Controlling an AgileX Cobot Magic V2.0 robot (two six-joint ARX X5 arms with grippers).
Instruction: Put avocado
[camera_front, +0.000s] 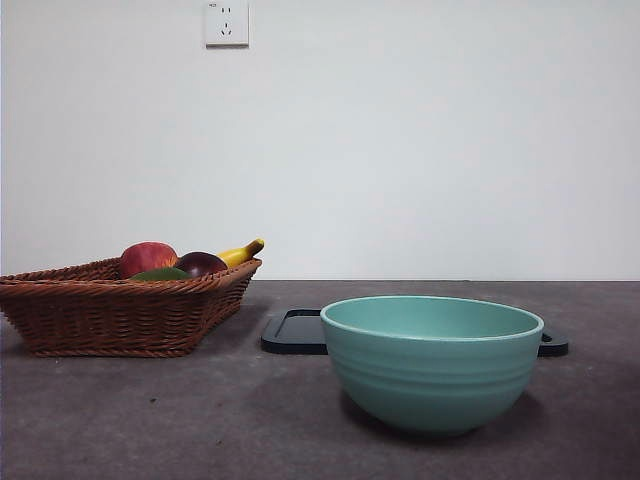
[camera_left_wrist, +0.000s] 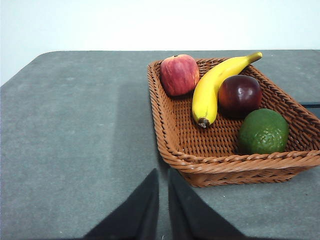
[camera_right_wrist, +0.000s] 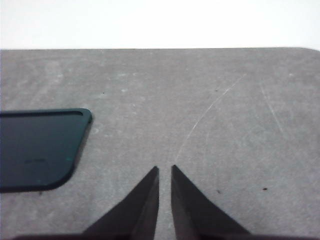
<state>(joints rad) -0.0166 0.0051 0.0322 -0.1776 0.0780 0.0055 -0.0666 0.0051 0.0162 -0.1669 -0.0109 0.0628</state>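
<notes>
Both pincers, left pincer (camera_left_wrist: 163, 172) and right pincer (camera_right_wrist: 165, 169), are closed, the left one near the basket (camera_left_wrist: 175, 145) holding the avocado (camera_left_wrist: 263, 131).

Woven wicker basket (camera_left_wrist: 172, 145), coarse and brown. Avocado (camera_left_wrist: 263, 131): dull green, faintly pebbled skin. Purple-brown fruit (camera_left_wrist: 240, 95): glossy. Banana (camera_left_wrist: 212, 87): smooth. Bowl (camera_front: 432, 362): satin teal, ridged. Tray (camera_right_wrist: 37, 147): smooth dark plastic. Table (camera_right_wrist: 210, 115): matt grey, scratched.
</notes>
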